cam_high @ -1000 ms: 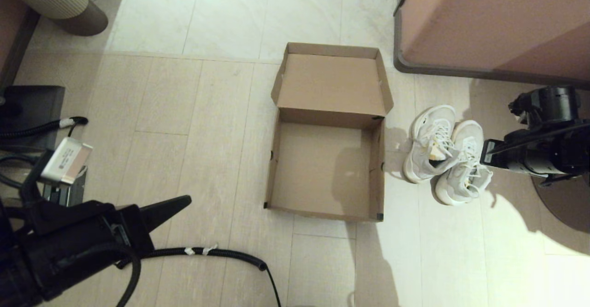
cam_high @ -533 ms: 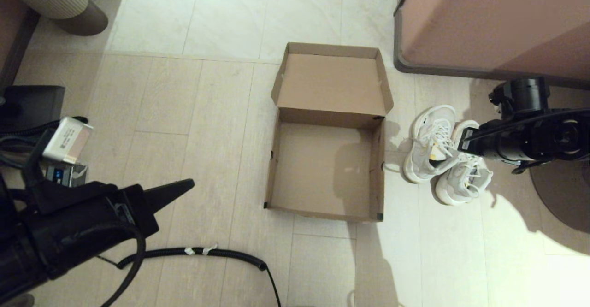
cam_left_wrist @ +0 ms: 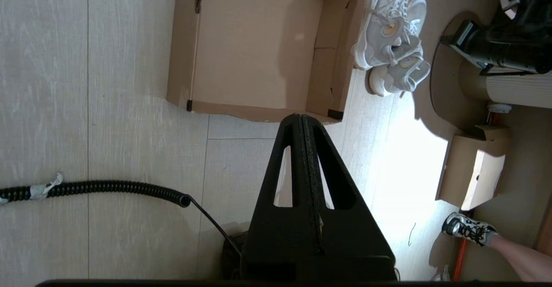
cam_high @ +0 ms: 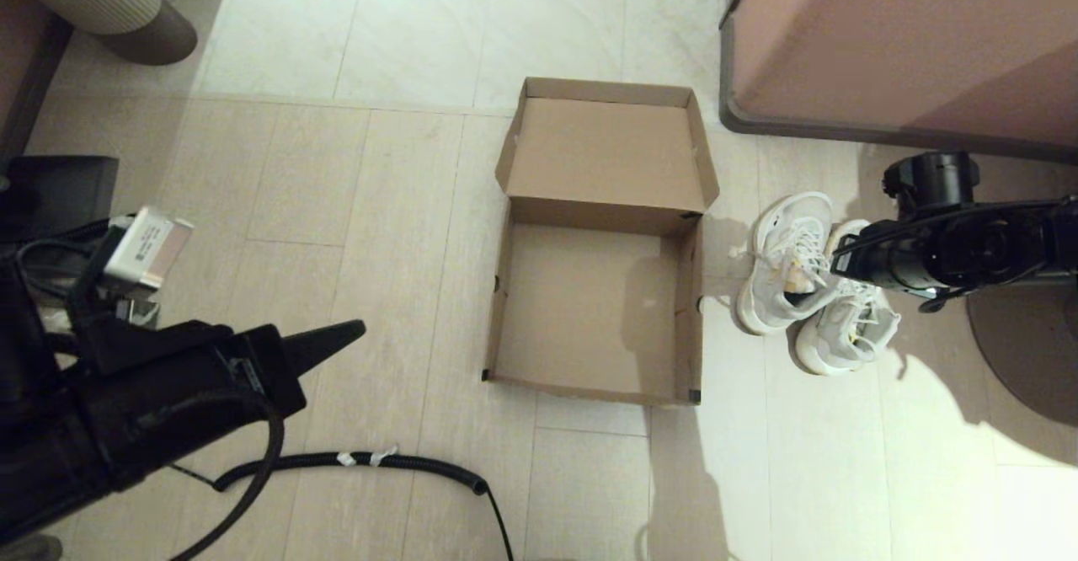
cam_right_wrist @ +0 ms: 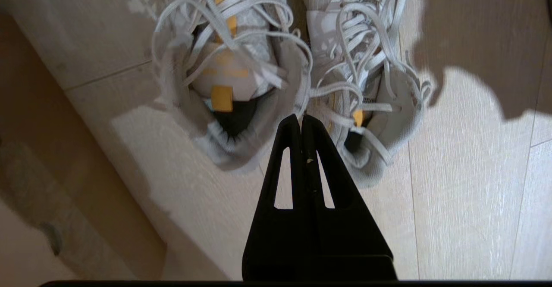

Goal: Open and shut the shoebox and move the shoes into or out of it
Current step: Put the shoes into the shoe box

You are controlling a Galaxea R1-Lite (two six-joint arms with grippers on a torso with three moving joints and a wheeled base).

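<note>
Floor: you're on pale wood-look planks (cam_high: 370,207)
Shoebox: the shoebox (cam_high: 589,308) lies open and empty, lid flap folded back
Shoes: the shoes (cam_high: 808,283) stand side by side just right of it
Right gripper: your right gripper (cam_right_wrist: 301,121) hovers over the shoe collars — fingers pressed together
Left gripper: your left gripper (cam_left_wrist: 300,119) sits low at left, well apart from the box — also closed

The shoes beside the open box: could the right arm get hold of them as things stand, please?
Probably yes. The right pincer hangs just above the shoes, over the heel openings, with nothing between. Its fingers are shut, so it would have to open first. The box stands apart to one side, out of the way.
</note>
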